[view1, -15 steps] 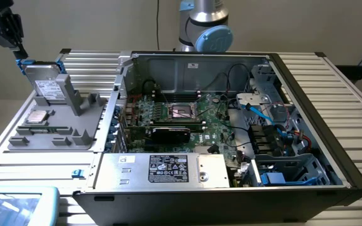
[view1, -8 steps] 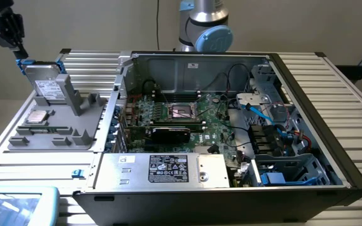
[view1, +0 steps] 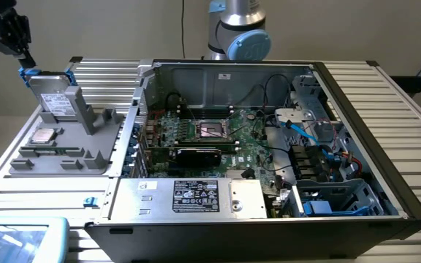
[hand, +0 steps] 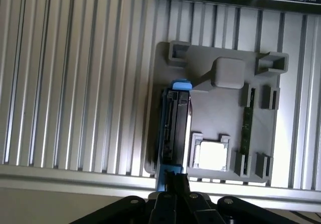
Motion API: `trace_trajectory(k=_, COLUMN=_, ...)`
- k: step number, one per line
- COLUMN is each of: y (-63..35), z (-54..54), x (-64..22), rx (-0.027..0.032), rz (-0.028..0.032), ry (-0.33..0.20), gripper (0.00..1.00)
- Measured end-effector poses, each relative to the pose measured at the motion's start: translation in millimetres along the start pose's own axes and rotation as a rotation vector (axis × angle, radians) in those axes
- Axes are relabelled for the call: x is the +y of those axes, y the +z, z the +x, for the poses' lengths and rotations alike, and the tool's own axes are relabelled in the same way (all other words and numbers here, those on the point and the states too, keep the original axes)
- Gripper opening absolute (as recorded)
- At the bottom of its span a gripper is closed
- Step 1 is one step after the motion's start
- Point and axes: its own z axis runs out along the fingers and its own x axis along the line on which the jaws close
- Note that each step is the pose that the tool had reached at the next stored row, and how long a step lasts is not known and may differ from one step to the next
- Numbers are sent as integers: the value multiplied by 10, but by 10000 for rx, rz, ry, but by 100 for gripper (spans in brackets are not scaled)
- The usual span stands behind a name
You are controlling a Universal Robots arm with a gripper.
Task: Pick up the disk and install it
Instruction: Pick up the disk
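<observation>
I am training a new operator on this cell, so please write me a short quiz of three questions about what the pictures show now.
1. True or false: the pincer is shut on the edge rail of the disk.
2. Where is the disk? A) inside the computer's drive bay; B) upright at the grey holder tray; C) lying flat on the table.
3. Short answer: what colour is that edge rail?
Key: 1 false; 2 B; 3 blue.
</observation>
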Motion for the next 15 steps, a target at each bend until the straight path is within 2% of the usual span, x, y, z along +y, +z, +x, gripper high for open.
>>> trace_trajectory(k=6, y=0, z=0, x=-1, rx=0, rz=0, ry=22, gripper=12)
trace_trajectory(k=7, y=0, z=0, x=-1, rx=-1, rz=0, ry=23, gripper=19)
trace_trajectory(k=9, y=0, z=0, x=-1, rx=-1, rz=1, ry=24, gripper=21)
trace_trajectory(k=10, y=0, z=0, x=-1, rx=-1, rz=1, ry=24, gripper=27)
trace_trajectory(k=11, y=0, z=0, x=-1, rx=-1, rz=0, ry=24, gripper=27)
trace_trajectory(k=12, y=0, z=0, x=-1, rx=-1, rz=1, ry=25, gripper=33)
trace_trajectory(k=14, y=0, z=0, x=-1, rx=-1, rz=0, ry=24, gripper=33)
trace_trajectory(k=15, y=0, z=0, x=-1, rx=-1, rz=1, ry=25, gripper=39)
